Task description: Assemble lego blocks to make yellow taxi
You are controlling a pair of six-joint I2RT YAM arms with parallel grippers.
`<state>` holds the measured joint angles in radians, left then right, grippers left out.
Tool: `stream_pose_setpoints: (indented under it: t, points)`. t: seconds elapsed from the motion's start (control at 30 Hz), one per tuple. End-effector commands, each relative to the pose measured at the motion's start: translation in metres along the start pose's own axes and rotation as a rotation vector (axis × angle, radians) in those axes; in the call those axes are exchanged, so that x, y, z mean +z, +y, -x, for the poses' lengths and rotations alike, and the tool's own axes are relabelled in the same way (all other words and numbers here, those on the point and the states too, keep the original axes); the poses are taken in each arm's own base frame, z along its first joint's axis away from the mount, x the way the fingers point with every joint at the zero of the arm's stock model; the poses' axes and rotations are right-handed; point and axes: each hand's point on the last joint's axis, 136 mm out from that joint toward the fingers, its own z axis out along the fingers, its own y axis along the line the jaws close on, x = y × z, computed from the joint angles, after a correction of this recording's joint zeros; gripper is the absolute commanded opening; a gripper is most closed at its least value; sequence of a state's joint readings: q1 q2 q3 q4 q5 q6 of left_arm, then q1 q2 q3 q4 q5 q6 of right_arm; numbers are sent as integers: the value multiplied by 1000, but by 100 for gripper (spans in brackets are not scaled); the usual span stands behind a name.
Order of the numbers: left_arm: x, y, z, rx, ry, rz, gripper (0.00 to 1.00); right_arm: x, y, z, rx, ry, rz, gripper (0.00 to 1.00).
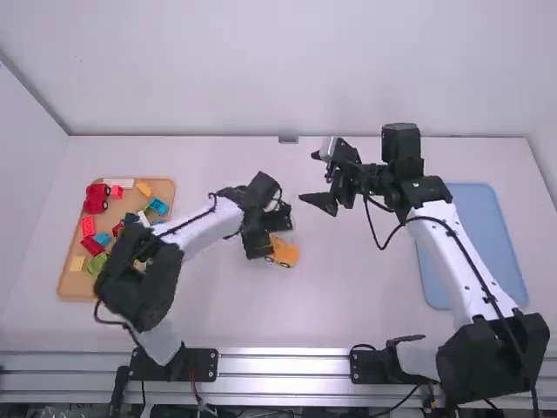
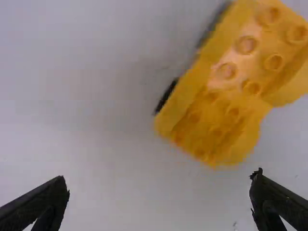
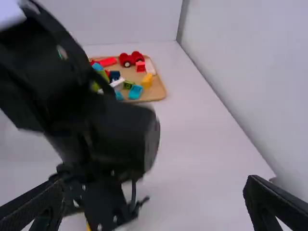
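We had the yellow brick car on the white table, just below the centre of the high view, upright on dark wheels. In the left wrist view it filled the upper right of the frame, its studded top stepped in two levels.

Right up against it in the high view, a little to its upper left, we had the left gripper. Its own wrist view showed us the two fingers spread wide with only bare table between them; they had hold of nothing, and the car stood apart from the fingertips.

Farther out, right of the centre and above the car, our right gripper hung with its fingers also wide apart and nothing in their grasp. Its arm slanted down to the lower right corner.

At the left of the high view we kept the wooden tray of loose pieces: a red wheeled car base at its upper left, a white brick and a small yellow brick along the top, a blue brick near the upper right corner, and a green brick lower down. At the far right lay a blue tray.
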<state>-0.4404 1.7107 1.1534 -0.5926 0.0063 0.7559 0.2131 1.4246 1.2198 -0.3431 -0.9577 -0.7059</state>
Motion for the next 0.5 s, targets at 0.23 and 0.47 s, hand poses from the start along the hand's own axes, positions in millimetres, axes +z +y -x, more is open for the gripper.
stream_pose_setpoints:
  t: [0.23,0.47]
  points:
    - [-124,109,-73,-723,-281,271,99,36,7,17,-11,-27,9,99]
    - [-178,136,-150,-1093,-243,543,99,73,3,6,39,15,-14,99]
